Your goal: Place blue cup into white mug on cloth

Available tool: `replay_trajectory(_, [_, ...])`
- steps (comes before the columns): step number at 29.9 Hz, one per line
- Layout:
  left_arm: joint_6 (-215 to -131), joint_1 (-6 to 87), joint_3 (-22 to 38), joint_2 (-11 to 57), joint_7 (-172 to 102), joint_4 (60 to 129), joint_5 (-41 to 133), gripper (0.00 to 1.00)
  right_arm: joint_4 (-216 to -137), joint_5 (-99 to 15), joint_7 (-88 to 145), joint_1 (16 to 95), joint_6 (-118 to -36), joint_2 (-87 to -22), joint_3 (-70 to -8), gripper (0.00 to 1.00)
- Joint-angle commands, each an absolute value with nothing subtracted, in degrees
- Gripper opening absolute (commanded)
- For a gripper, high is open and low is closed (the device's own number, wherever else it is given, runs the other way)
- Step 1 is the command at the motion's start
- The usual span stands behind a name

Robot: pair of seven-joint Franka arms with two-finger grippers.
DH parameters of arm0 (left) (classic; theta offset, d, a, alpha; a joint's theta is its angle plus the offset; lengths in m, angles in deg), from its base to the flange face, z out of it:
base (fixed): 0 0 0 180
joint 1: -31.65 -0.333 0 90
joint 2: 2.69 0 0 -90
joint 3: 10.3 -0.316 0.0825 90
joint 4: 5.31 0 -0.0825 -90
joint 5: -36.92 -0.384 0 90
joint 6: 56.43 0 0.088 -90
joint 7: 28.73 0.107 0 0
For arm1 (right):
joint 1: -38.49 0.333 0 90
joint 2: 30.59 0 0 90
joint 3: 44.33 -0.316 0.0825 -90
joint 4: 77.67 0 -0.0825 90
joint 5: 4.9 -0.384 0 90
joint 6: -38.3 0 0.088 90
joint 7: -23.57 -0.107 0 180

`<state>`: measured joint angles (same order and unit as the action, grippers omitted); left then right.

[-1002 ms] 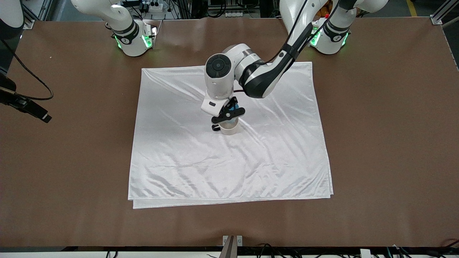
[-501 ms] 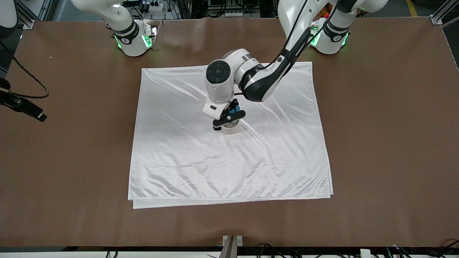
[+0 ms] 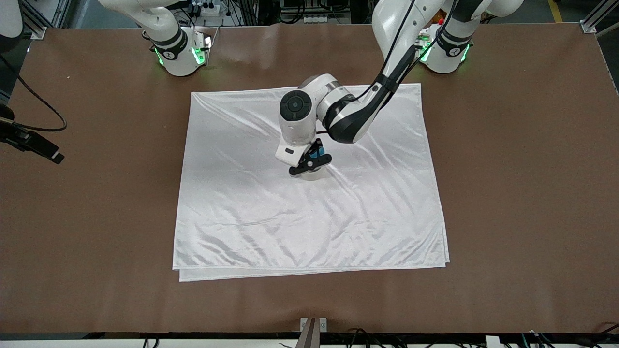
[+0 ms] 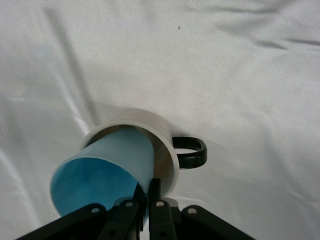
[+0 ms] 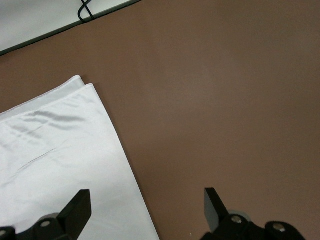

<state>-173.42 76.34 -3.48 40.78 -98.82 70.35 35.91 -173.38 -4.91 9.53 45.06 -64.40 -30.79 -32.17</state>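
The white mug (image 3: 313,175) stands near the middle of the cloth (image 3: 309,227). In the left wrist view the mug (image 4: 161,129) shows its black handle (image 4: 192,152). My left gripper (image 3: 311,166) is right over the mug, shut on the rim of the blue cup (image 3: 315,153). In the left wrist view the gripper (image 4: 148,186) pinches the cup's wall, and the blue cup (image 4: 107,167) sits tilted with its lower part inside the mug. My right gripper (image 5: 147,207) is open and empty, up over the table beside a corner of the cloth (image 5: 50,150).
Bare brown table (image 3: 522,193) surrounds the cloth on all sides. The arm bases (image 3: 179,53) stand along the edge farthest from the front camera. My right gripper (image 3: 36,144) hangs over the right arm's end of the table.
My left gripper has come down with the blue cup, so the cup now sits lower in the mug. My right gripper shifted slightly.
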Motion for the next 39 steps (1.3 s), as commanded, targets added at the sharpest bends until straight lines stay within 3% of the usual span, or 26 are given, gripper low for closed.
replay_trajectory(1, [-173.8, 76.7, -4.6, 41.6, -97.6, 69.1, 36.2, 1.0, -173.6, -4.1, 13.6, 36.9, -64.4, -29.8, -39.3, 1.0])
replay_trajectory(5, [-173.8, 76.7, -4.6, 41.5, -96.4, 69.1, 36.3, 1.0, -173.2, -4.1, 14.3, 31.8, -64.4, -29.8, -44.4, 1.0])
replay_trajectory(16, [-172.4, 76.1, -4.6, 39.8, -96.4, 69.1, 36.2, 1.0, -172.2, -4.0, 14.4, 26.1, -63.9, -29.8, -50.5, 1.0])
replay_trajectory(26, [-165.9, 70.3, -4.9, 36.4, -90.2, 69.1, 36.0, 1.0, -168.4, -3.9, 18.0, 26.5, -63.6, -30.0, -50.4, 1.0])
replay_trajectory(39, [-163.7, 57.4, -4.9, 32.3, -74.5, 69.3, 36.1, 1.0, -165.5, -2.9, 18.0, 28.8, -58.9, -30.2, -49.1, 1.0])
